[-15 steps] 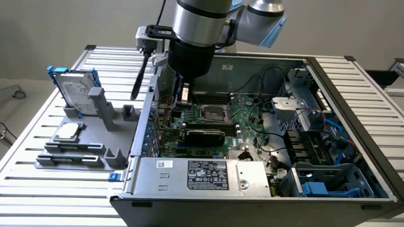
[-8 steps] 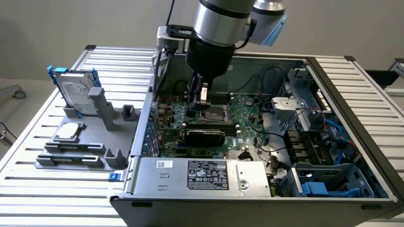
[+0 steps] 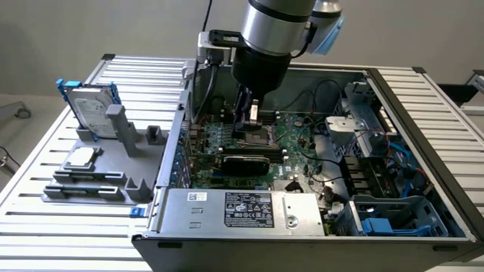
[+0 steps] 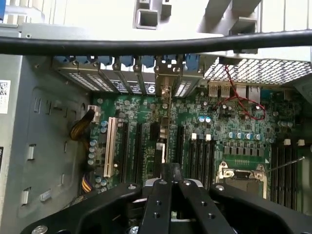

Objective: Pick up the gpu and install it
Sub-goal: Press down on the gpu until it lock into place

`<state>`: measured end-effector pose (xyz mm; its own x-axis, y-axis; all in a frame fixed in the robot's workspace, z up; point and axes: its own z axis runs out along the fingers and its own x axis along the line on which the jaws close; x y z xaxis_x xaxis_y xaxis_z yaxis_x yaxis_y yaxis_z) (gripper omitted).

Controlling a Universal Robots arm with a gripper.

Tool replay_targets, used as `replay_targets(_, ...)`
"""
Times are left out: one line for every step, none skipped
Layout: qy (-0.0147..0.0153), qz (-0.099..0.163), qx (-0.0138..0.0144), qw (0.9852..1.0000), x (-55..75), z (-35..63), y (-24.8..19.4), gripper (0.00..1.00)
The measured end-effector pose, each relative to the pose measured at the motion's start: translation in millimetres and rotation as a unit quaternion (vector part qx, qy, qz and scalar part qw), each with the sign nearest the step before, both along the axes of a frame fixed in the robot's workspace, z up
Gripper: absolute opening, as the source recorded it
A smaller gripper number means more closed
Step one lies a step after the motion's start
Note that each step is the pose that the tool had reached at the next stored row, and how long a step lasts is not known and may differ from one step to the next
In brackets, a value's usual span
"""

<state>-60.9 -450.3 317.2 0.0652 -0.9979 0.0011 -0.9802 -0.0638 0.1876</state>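
Observation:
The gpu stands on edge in a slot of the green motherboard, black shroud facing the exterior view's front. In the wrist view the gpu appears edge-on as a thin strip, running from its silver bracket at the case's rear wall toward my fingers. My gripper hangs just above the card inside the open computer case. The black fingers of my gripper are shut together over the card's top edge. They do not touch the card.
A silver hard drive in a blue frame stands on the grey fixture left of the case. The power supply fills the case's front. Drive cages and cables crowd its right side. A black cable crosses the wrist view.

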Motion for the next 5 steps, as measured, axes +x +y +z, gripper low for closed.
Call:
replay_targets(0.0, 0.0, 0.0, 1.0, 0.0, 0.0, 0.0, 0.11)
replay_targets(0.0, 0.0, 0.0, 1.0, 0.0, 0.0, 0.0, 0.11)
replay_targets(0.0, -0.001, 0.0, 1.0, 0.0, 0.0, 0.0, 0.11)
replay_targets(0.0, -0.001, 0.0, 1.0, 0.0, 0.0, 0.0, 0.11)
replay_targets(0.0, -0.001, 0.0, 1.0, 0.0, 0.0, -0.1, 0.11)
